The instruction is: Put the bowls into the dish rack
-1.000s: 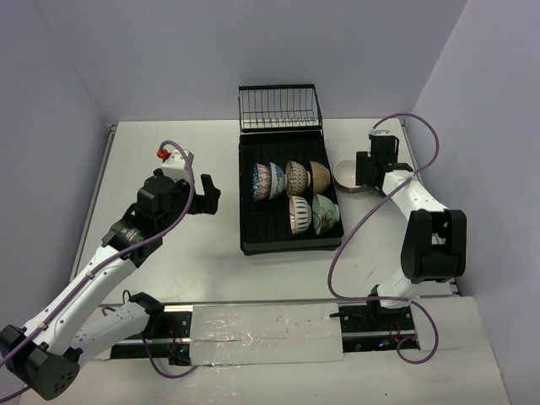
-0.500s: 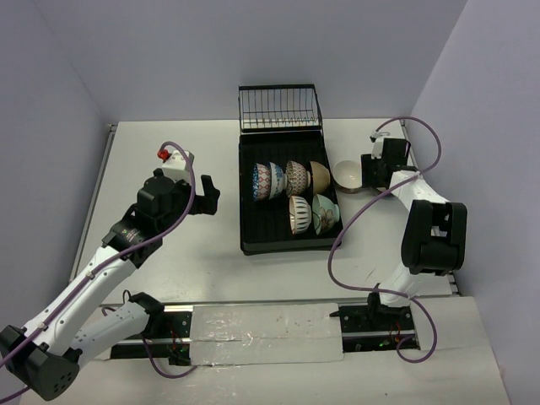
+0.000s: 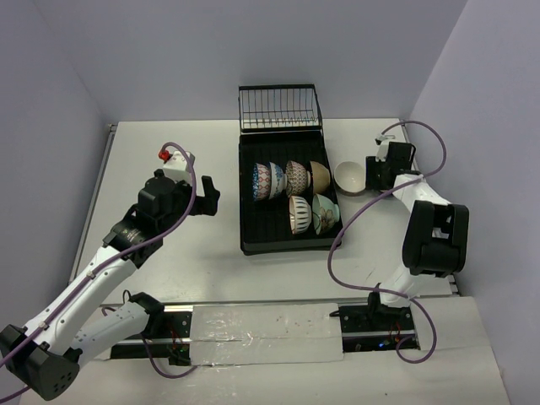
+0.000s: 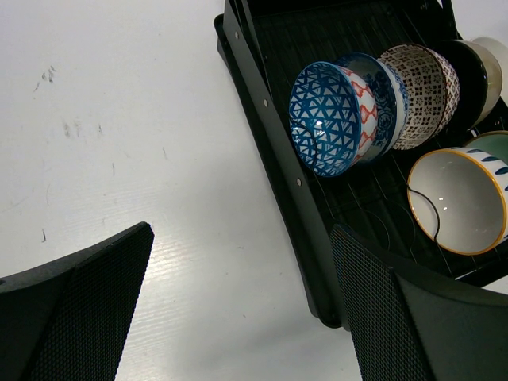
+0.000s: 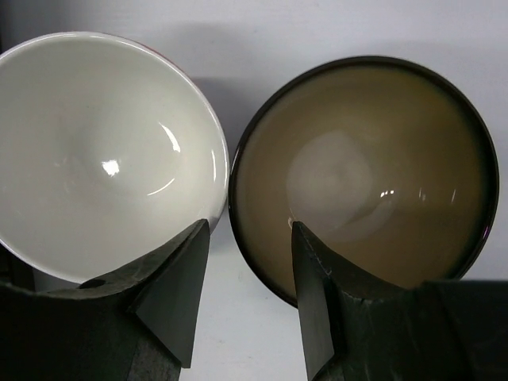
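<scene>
Your left gripper [image 3: 207, 196] hangs wide open over the table [image 3: 169, 152] left of the dish rack [image 3: 245, 228], holding nothing. Your right gripper [image 5: 250, 225] has its jaws parted and clamps nothing. It points at the gap between a white bowl [image 3: 349, 176], upright on the table just right of the rack, and a tan dark-rimmed bowl [image 3: 320, 175] beside it on the table. In all, six bowls [image 3: 295, 178] stand on edge in the rack, four in the far row and two nearer.

Robot lab test cell, not a kitchen: bare white tabletop [image 3: 186, 253] boxed in by plain pale walls [image 3: 253, 42], left arm [image 3: 93, 278] and right arm [image 3: 430, 236] bolted to a rail [image 3: 363, 337] at its near edge, purple cables [image 3: 330, 261] hanging loose.
</scene>
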